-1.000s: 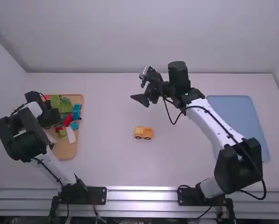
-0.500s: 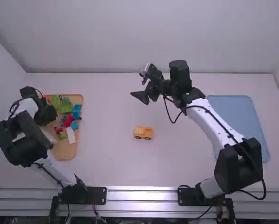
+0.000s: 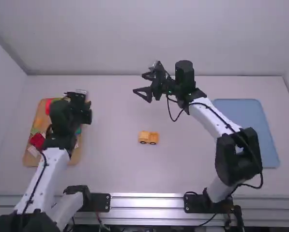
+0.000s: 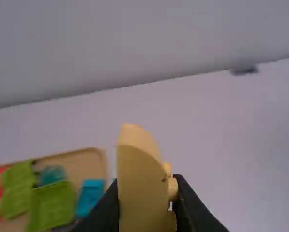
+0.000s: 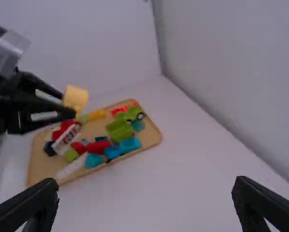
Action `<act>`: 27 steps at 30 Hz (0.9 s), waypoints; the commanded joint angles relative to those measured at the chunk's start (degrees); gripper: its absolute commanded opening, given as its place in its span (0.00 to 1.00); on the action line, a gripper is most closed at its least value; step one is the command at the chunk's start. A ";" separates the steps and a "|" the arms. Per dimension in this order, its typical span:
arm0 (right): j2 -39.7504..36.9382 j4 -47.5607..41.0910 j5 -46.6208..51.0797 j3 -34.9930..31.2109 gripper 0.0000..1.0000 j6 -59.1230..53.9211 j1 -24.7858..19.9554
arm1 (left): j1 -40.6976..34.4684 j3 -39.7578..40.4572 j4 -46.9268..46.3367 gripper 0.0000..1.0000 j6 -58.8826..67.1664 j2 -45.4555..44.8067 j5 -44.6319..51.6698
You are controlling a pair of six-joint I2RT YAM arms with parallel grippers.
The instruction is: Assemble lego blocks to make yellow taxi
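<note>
My left gripper is over the right side of the block tray in the high view. In the left wrist view my left gripper is shut on a yellow block, which the right wrist view also shows as a yellow block at its fingertips. A yellow-orange wheeled base stands on the middle of the table. Beyond it, above the table, my right gripper is open with nothing between its fingers; in the right wrist view the right gripper has its fingers wide apart.
The wooden tray at the left holds several red, green, blue and white blocks. A blue tray lies at the right. The back wall rises behind the table.
My left arm has swung right from over the tray's left part and now holds a yellow block. The right gripper has closed a little, and its arm has shifted slightly left.
</note>
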 commanded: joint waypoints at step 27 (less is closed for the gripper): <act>4.52 19.04 5.60 -6.86 0.81 16.15 7.28 | -19.39 -8.35 41.40 0.05 -12.98 13.44 6.95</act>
